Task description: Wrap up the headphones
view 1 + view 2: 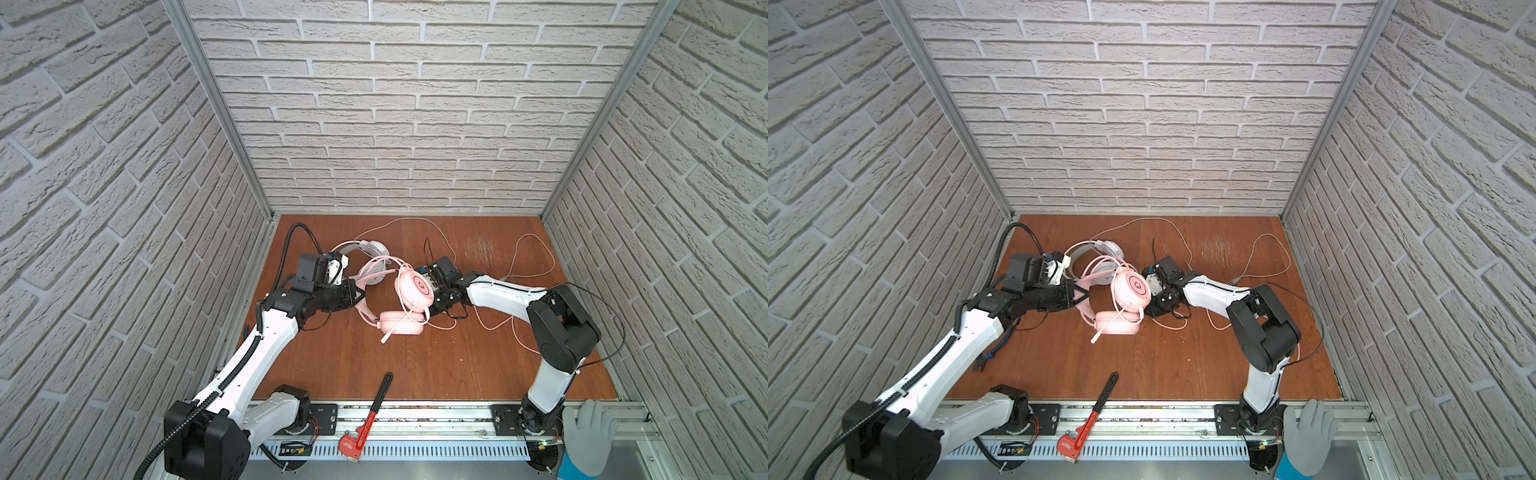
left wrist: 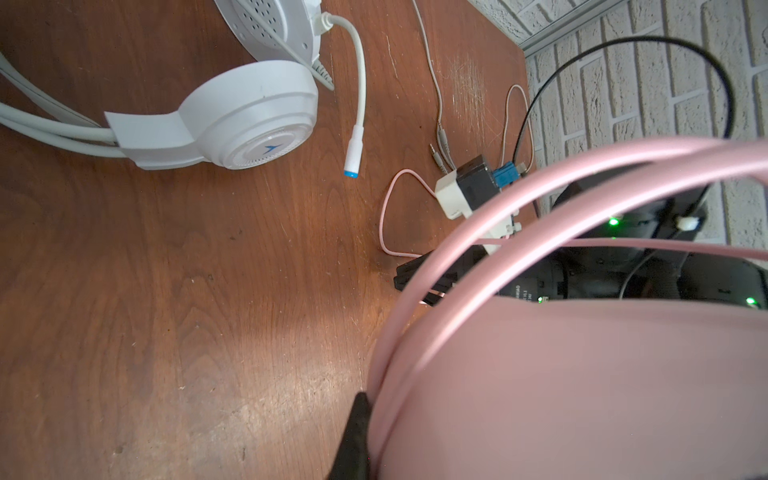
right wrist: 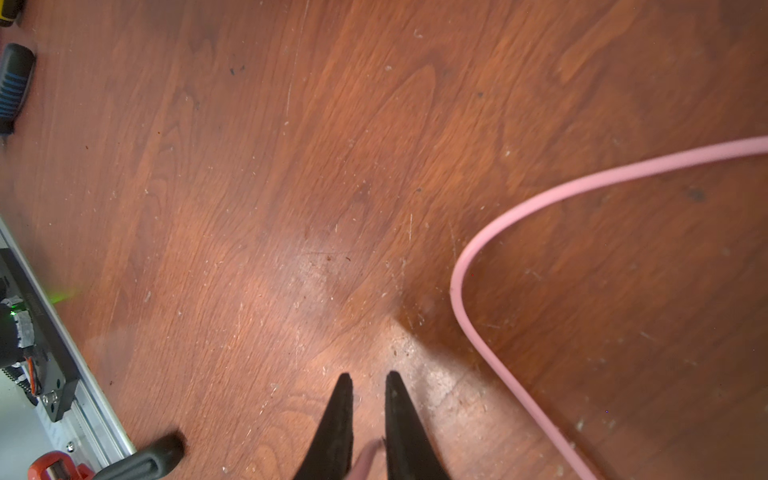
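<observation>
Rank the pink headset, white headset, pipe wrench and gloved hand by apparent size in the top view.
1. pink headset.
2. pipe wrench and gloved hand: unsure, one long and thin, one broad and nearer the camera.
3. white headset, partly hidden, looks smallest.

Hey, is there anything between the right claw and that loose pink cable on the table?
Nothing visible. In the right wrist view, only bare wooden table lies between the right claw and the pink cable curving beside it. A blurred pink strand also sits between its jaws, near their base.
</observation>
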Tool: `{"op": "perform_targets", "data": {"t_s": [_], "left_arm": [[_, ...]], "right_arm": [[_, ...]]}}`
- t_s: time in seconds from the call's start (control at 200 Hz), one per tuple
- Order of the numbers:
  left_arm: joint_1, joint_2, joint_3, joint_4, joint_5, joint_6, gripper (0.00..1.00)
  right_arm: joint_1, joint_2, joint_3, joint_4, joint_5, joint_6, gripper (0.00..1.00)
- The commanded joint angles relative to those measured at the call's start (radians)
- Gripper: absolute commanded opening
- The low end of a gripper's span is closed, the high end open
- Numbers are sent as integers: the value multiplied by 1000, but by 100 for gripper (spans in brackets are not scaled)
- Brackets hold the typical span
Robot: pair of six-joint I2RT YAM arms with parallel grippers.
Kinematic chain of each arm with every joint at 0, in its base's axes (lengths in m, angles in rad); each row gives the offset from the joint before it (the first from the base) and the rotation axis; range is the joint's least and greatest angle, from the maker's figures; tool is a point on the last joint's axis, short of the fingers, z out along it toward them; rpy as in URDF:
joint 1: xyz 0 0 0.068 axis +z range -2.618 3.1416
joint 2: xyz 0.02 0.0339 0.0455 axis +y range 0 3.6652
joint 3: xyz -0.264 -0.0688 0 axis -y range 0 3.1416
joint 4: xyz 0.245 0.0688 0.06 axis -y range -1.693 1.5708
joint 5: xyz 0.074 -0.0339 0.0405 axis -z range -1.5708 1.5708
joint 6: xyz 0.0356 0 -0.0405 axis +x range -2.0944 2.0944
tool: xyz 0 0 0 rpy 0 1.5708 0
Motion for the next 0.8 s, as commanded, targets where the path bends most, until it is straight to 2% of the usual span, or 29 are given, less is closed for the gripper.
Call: {"op": "perform_targets", "data": {"t_s": [0.0, 0.14, 0.44, 0.65, 0.795], "left_arm": [[13, -30, 8, 110, 54, -40, 0], [25, -19, 23, 130, 57, -52, 0], [54, 5, 72, 138, 54, -51, 0], [76, 26, 90, 176, 49, -74, 0], [91, 36, 101, 200, 31, -92, 0]], "right_arm": [[1, 13, -22, 50, -29, 5, 20], [2, 20, -46, 68, -34, 9, 28], [0, 10, -108, 97, -42, 15, 29], [0, 5, -131, 102, -47, 18, 41], [0, 8, -143, 107, -49, 19, 42]]}}
